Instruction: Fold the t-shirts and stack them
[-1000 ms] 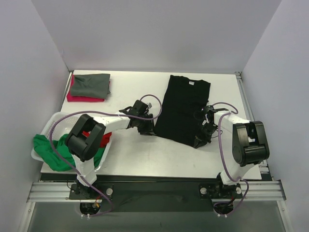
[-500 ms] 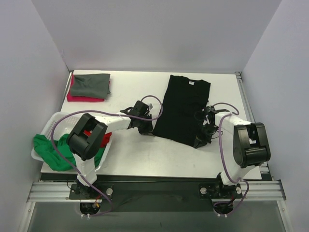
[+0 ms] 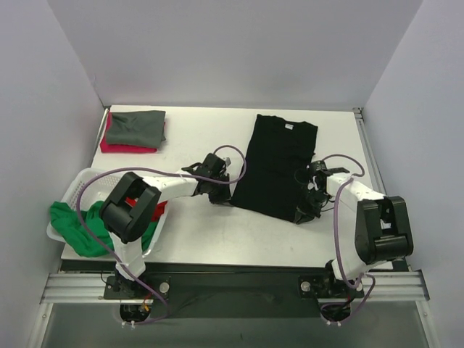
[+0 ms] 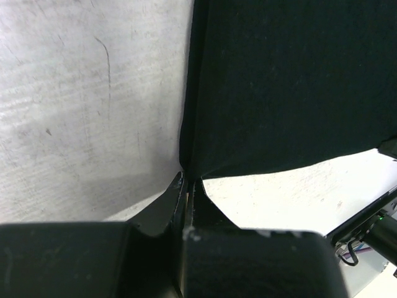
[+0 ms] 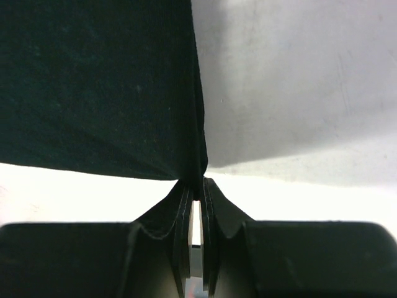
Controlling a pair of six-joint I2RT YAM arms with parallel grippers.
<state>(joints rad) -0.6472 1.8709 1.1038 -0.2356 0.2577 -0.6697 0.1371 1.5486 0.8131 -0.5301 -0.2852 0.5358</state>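
Note:
The black t-shirt lies folded lengthwise on the table, collar toward the back. My left gripper is shut on its near left corner, seen in the left wrist view. My right gripper is shut on its near right corner, seen in the right wrist view. The black cloth's near edge is taut between both pinches. A folded grey-green t-shirt lies on a pink-red one at the back left. Green and red t-shirts sit in the basket.
The white perforated basket stands at the near left edge with green cloth spilling over its side. Purple cables loop over both arms. The table's right edge runs close to the right arm.
Both grippers and the black t-shirt's near edge have barely moved. The folded stack and basket have not moved.

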